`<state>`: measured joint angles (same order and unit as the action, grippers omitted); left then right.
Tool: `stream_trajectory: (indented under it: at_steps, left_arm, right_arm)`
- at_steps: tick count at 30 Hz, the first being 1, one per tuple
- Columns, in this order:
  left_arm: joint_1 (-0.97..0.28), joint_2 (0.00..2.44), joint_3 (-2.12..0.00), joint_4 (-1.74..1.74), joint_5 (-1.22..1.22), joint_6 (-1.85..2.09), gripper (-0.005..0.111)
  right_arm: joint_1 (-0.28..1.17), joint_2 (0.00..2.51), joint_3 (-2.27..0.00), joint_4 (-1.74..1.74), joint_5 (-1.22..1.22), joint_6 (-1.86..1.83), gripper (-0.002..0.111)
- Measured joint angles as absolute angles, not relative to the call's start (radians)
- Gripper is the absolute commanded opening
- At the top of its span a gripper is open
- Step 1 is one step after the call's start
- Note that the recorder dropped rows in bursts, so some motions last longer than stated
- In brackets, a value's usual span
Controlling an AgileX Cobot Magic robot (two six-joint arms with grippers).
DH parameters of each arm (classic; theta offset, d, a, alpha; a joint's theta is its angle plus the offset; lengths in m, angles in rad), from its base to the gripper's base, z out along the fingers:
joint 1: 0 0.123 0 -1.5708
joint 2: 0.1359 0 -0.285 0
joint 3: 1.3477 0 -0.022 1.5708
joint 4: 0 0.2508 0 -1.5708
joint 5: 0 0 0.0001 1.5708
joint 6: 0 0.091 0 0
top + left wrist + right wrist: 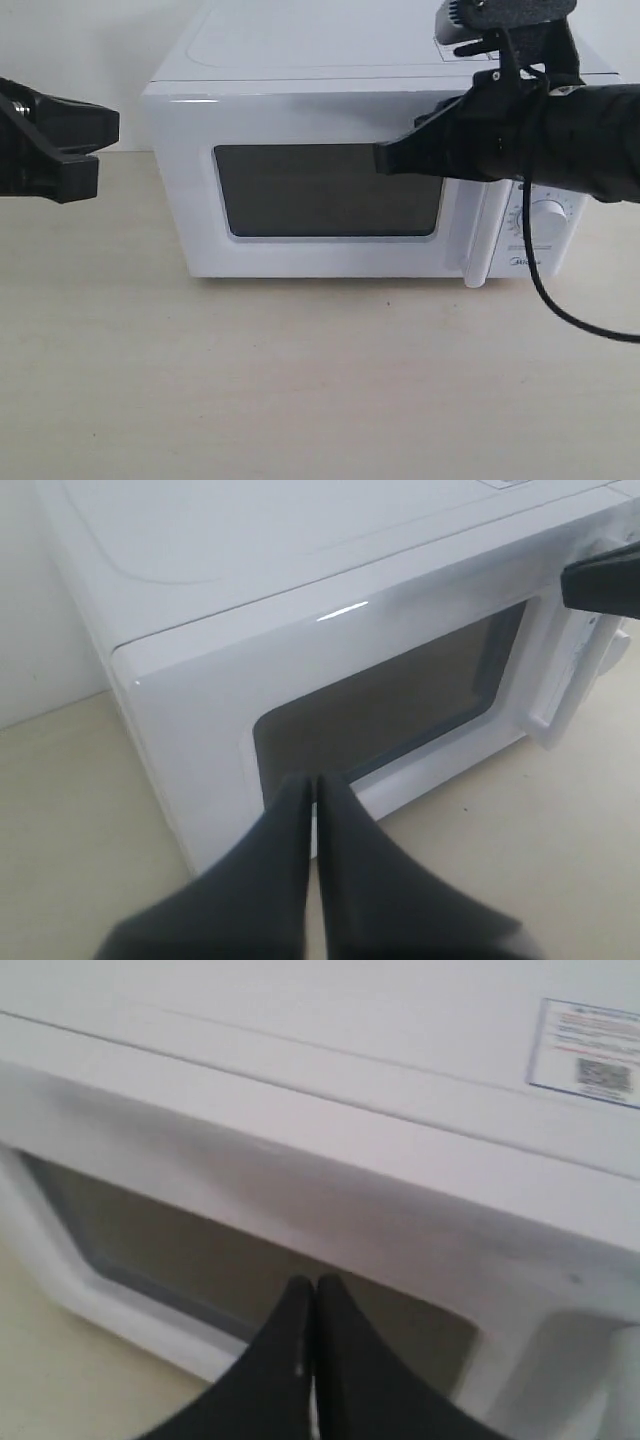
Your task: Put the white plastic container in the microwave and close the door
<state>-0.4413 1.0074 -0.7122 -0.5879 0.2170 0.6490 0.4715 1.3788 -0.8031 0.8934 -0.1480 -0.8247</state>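
Note:
The white microwave stands at the back of the table with its door closed flat against the body. The dark mesh window and the vertical bar handle face me. My right gripper is shut and empty, its tip in front of the window's upper right part, close to the door. My left gripper is shut and empty, hovering left of the microwave, apart from it. The white plastic container is out of view.
A round dial sits on the panel right of the handle. A black cable hangs from the right arm in front of that panel. A sticker lies on the microwave's top. The pale wooden table stretches in front.

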Motion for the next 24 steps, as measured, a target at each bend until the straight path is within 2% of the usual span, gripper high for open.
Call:
stream_trajectory:
  at_steps: [6, 12, 24]
  left_arm:
    - [-0.441, 1.007, -0.712, -0.561, 0.227, 0.649, 0.004]
    - [-0.441, 1.007, -0.712, -0.561, 0.227, 0.649, 0.004]
    - [-0.441, 1.007, -0.712, -0.561, 0.227, 0.649, 0.004]
  right_arm:
    - [0.64, 1.176, -0.626, 0.897, -0.237, -0.817, 0.0]
    - [0.649, 1.018, -0.556, 0.901, -0.194, -0.8, 0.0]
    - [0.649, 0.956, -0.555, 0.901, -0.192, -0.798, 0.0]
